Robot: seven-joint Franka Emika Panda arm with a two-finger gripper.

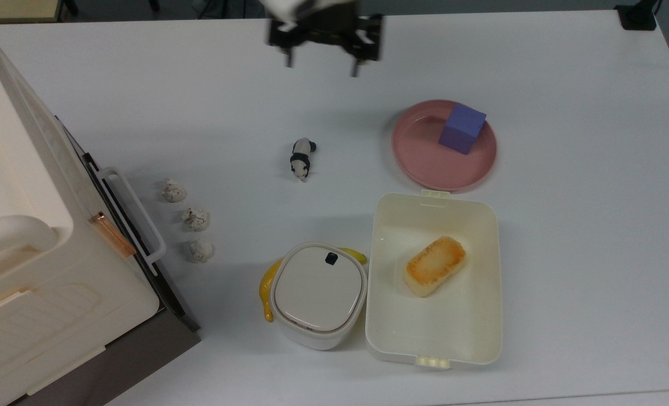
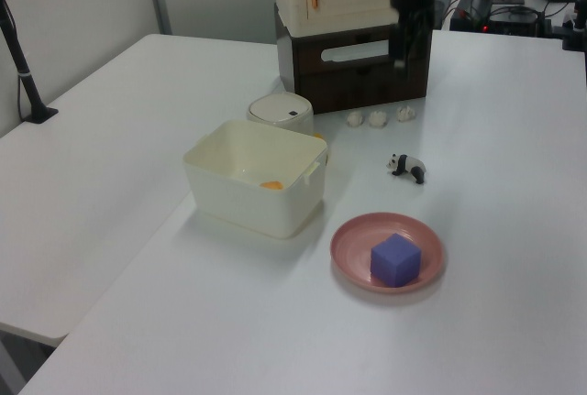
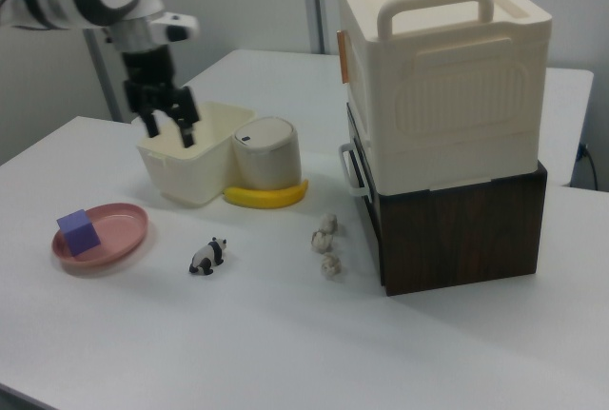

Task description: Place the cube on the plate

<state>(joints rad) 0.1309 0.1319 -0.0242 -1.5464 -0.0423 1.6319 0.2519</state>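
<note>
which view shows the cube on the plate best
The top view: the cube sits whole inside the plate, near its upper-right rim. The left view shows it closer but side-on; in the right view it is small, at the picture's left edge.

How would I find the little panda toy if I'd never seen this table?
Start at the pink plate holding the purple cube. Toward the top view's left, alone on the white table, lies the panda. It is the one black-and-white figure.

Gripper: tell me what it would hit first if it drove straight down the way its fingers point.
Probably bare table. The gripper points down, fingers spread and empty, high above the white surface. In the top view nothing lies near that spot; the panda figurine and the plate sit clear of it. Its height makes the exact landing spot uncertain.
</note>
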